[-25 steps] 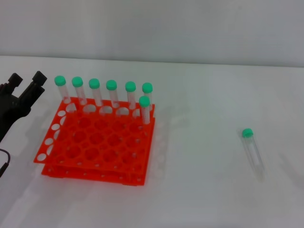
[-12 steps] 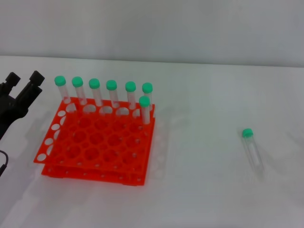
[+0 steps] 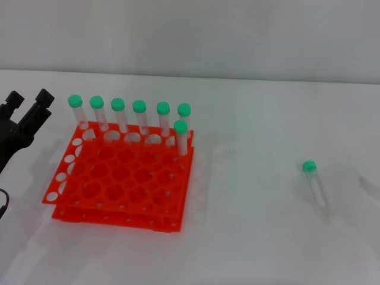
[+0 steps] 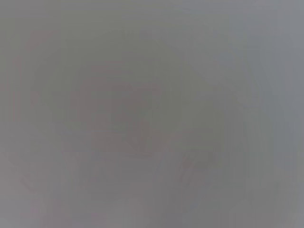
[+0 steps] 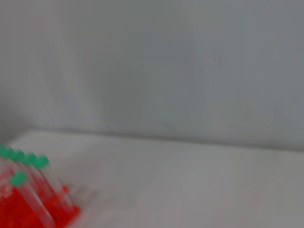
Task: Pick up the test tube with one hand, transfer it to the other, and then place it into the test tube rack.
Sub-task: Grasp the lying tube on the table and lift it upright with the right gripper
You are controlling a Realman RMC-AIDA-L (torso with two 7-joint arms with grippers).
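Observation:
The test tube (image 3: 315,189) lies flat on the white table at the right, its green cap pointing away from me. The orange-red test tube rack (image 3: 116,185) stands left of centre, and several green-capped tubes (image 3: 140,117) stand upright along its far row and far right corner. My left gripper (image 3: 28,99) hovers just left of the rack, open, with nothing between its black fingers. The right gripper is out of the head view. A corner of the rack (image 5: 17,213) with its green caps appears blurred in the right wrist view. The left wrist view is plain grey.
The white table (image 3: 249,237) runs back to a pale wall. A wide stretch of bare tabletop separates the rack from the lying tube. A thin black cable (image 3: 3,202) shows at the left edge.
My left gripper has drawn slightly to the left, away from the rack. The lying tube and the rack have not moved.

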